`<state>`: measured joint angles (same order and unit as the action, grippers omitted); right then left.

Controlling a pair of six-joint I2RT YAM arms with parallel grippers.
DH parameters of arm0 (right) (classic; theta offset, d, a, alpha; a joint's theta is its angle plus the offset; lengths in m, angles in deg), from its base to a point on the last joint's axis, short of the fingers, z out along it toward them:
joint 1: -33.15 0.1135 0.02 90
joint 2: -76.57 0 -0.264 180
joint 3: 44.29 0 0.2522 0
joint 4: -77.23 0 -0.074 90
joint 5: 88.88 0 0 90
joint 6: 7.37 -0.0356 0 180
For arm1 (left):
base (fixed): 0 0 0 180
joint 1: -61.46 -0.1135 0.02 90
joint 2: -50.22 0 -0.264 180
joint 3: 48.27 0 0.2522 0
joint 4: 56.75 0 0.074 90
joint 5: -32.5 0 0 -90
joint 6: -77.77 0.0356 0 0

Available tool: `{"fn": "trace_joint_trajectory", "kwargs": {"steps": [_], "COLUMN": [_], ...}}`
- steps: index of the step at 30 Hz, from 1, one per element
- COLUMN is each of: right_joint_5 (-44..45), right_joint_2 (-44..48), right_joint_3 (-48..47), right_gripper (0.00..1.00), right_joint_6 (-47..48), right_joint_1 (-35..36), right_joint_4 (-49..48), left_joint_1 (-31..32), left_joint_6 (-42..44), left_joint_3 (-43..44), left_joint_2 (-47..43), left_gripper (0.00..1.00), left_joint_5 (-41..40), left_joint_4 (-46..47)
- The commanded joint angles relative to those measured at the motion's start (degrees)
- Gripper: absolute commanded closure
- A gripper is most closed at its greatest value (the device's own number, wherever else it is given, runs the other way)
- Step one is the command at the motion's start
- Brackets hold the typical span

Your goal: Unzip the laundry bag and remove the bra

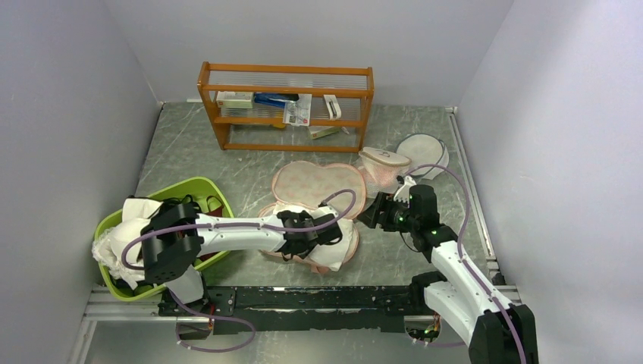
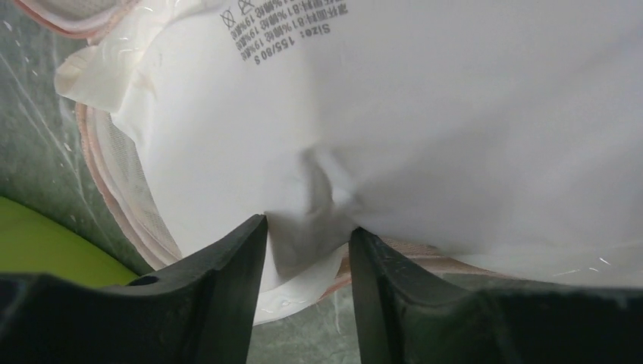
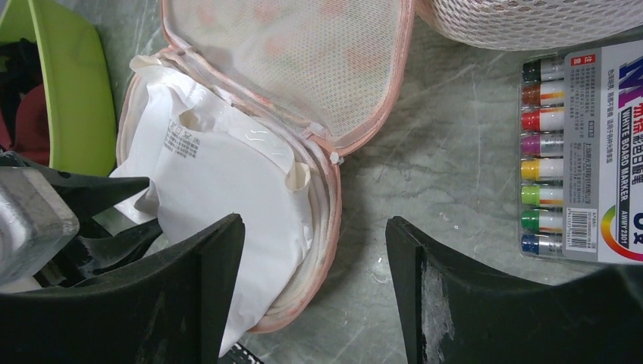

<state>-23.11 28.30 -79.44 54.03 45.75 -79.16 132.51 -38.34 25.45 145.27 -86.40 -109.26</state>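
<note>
laundry bag lies unzipped at mid-bench, its lid folded back toward the wooden shelf. bra sits in the lower shell, white, printed care label facing up. left hand: closing on a puckered fold of the bra. right hand: fingers apart, nothing between them, above the bench just right of the bag.
</note>
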Motion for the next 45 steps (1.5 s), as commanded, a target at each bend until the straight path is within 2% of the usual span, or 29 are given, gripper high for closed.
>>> {"fn": "trace_joint_trajectory", "kwargs": {"steps": [1,6,12,20,24,29,35,45], "right_joint_5": [-0.2,-0.1,-0.1,0.0,-0.2,0.0,0.1,0.3], "right_joint_2": [0.3,0.1,-0.3,0.2,0.1,0.5,0.2,0.4], "right_joint_3": [-0.1,0.0,-0.1,-0.1,0.0,-0.1,-0.1,-0.2], "right_gripper": [0.31,0.31,0.31,0.31,0.31,0.31,0.31,0.3], "right_joint_6": [-0.1,-0.1,-0.1,-0.2,-0.1,-0.2,-0.1,-0.1], "right_joint_1": [0.1,0.1,0.1,0.1,0.1,0.1,0.1,0.1], "right_joint_4": [0.2,0.0,0.1,0.3,0.2,0.4,0.2,0.4], "left_joint_1": [0.2,0.2,0.2,0.2,0.2,0.2,0.2,-0.8], "left_joint_6": [-0.1,-1.1,-1.2,-1.1,-0.7,-1.1,-1.8,-0.6], "left_joint_3": [1.7,0.7,-0.3,-0.9,-1.2,-0.1,2.6,9.7], "left_joint_2": [-3.1,-5.9,-6.1,-2.4,-1.4,-2.1,-6.9,-18.2], "left_gripper": [0.49,0.67,0.76,0.58,0.56,0.74,0.93,0.93], "left_joint_5": [-1.6,-0.6,-0.5,-1.0,-1.1,-1.2,-2.4,-4.1], "left_joint_4": [-0.1,-0.1,0.4,0.7,1.1,0.0,-3.5,-7.4]}}
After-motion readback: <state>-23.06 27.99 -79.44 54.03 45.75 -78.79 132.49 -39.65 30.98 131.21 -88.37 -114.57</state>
